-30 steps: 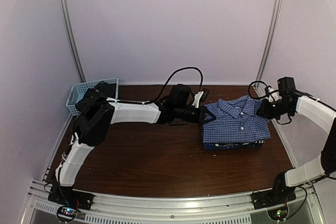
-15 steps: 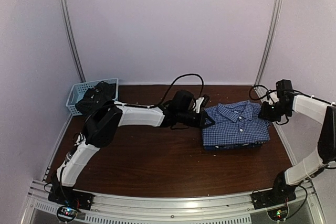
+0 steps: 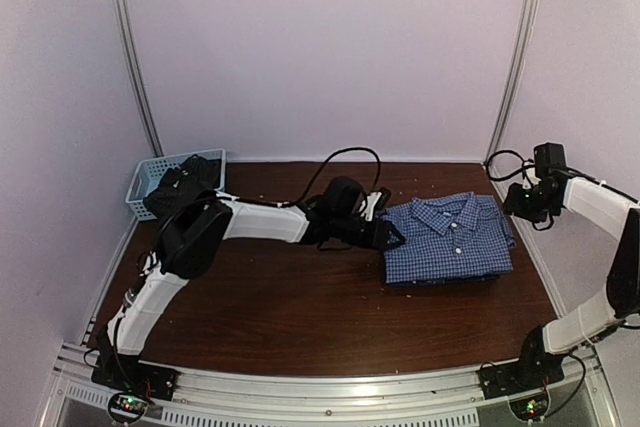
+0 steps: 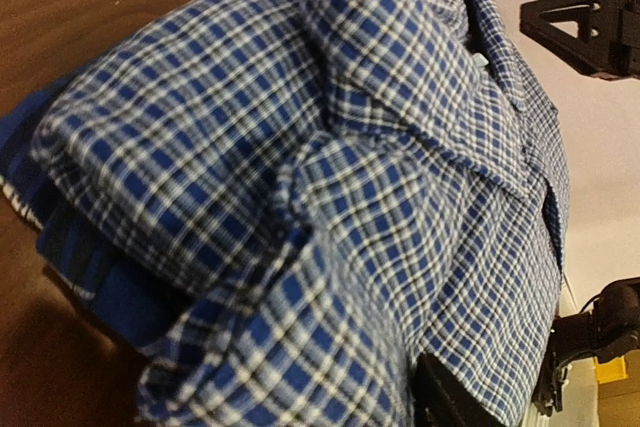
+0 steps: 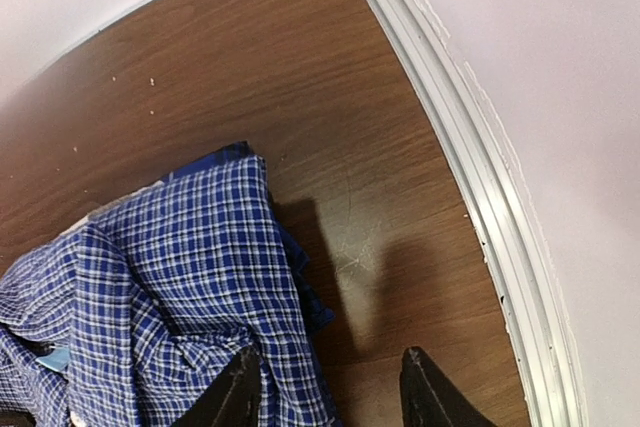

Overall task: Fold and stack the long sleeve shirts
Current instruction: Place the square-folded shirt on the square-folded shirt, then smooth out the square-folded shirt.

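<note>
A folded blue fine-check shirt (image 3: 447, 240) lies collar-up on top of a darker blue folded shirt (image 3: 440, 279), right of the table's middle. My left gripper (image 3: 393, 237) sits at the stack's left edge. In the left wrist view the check cloth (image 4: 330, 177) fills the frame; one finger (image 4: 445, 397) shows far off to the side and the jaws stand open. My right gripper (image 5: 330, 392) is open at the stack's right edge. Its left finger (image 5: 238, 392) is clear of the check shirt (image 5: 190, 267), and bare table lies between the fingers.
A light blue lattice basket (image 3: 150, 179) stands at the back left with dark cloth (image 3: 185, 179) heaped in it. A metal rail (image 5: 470, 187) runs along the table's right edge, close to my right gripper. Walls close in the back and both sides.
Both grippers have opened and let go of the check shirt. The right gripper drew back to the right, the left one slightly to the left. The shirt has settled on the stack.
</note>
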Tool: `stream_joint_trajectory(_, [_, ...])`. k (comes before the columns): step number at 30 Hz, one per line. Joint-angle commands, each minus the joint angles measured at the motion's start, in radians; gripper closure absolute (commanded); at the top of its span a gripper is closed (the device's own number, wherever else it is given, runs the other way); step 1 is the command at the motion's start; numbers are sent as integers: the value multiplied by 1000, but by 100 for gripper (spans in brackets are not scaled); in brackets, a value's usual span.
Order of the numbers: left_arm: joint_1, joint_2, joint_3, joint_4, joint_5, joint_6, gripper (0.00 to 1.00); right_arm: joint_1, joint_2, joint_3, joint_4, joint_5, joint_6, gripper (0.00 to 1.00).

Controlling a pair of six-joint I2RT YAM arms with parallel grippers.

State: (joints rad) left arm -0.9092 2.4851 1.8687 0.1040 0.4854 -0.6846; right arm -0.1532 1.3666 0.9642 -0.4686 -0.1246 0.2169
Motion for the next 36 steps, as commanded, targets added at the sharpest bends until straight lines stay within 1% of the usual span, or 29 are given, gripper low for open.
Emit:
stream_joint_trajectory(1, [10, -99, -71, 39, -1, 10, 38, -6, -90, 1, 17, 4, 17, 49])
stream_joint_trajectory(5, [10, -146, -148, 110, 28, -12, 29, -5, -113, -50, 35, -81, 27, 43])
stream_joint_trajectory(8, [8, -156, -177, 148, 58, -29, 27, -5, -118, -98, 66, -103, 34, 40])
stream_joint_trajectory(11, [2, -159, -195, 177, 75, -40, 27, -5, -117, -141, 105, -151, 49, 40])
stream_joint_trajectory(14, [-11, -157, -208, 218, 94, -60, 29, -3, -107, -170, 126, -174, 65, 41])
stream_joint_trajectory(17, [-28, -143, -201, 230, 98, -71, 34, 0, -106, -212, 165, -225, 82, 45])
stream_joint_trajectory(21, [-36, -114, -176, 241, 119, -88, 38, 12, -100, -254, 195, -262, 100, 50])
stream_joint_trajectory(27, [-36, -115, -176, 226, 125, -68, 39, 20, -101, -294, 201, -277, 110, 52])
stream_joint_trajectory(29, [-35, -133, -189, 204, 104, -47, 39, 20, -129, -284, 183, -248, 112, 52])
stream_joint_trajectory(32, [-36, -178, -228, 176, 38, -12, 38, 20, -186, -253, 142, -207, 115, 48])
stream_joint_trajectory(35, [-36, -229, -263, 124, -58, 43, 34, 21, -234, -215, 103, -181, 105, 42])
stream_joint_trajectory(36, [-35, -246, -276, 105, -95, 67, 33, 21, -244, -199, 90, -177, 99, 38])
